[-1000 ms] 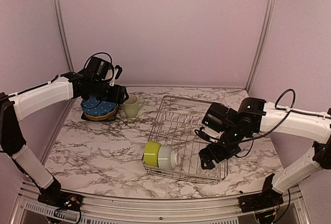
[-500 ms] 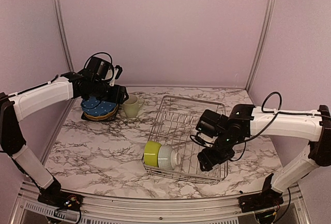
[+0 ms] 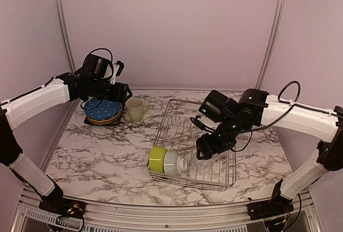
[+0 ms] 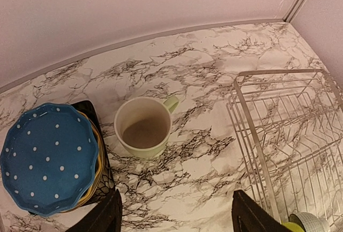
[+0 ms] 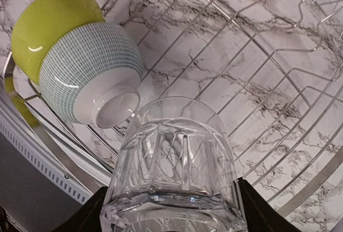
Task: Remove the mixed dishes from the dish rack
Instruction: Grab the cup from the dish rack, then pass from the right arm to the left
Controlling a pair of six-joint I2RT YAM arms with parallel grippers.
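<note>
Plates (image 3: pixel 102 112) and mug (image 3: pixel 136 110) are already set on the table (image 3: pixel 96 151). The lime-green bowl (image 3: pixel 157 158) and white ribbed bowl (image 3: pixel 172 163) are left in the dish rack (image 3: pixel 217 181). The clear glass (image 5: pixel 174 157) is pinched above it in the right claw (image 5: pixel 176 210). The left claw (image 4: pixel 174 216) is spread, empty.

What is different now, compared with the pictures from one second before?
The right hand closed on the glass and lifted it a little, toward the middle of the rack. The left hand rose slightly above the plates, open and empty. The bowls, mug and plates stayed in place.
</note>
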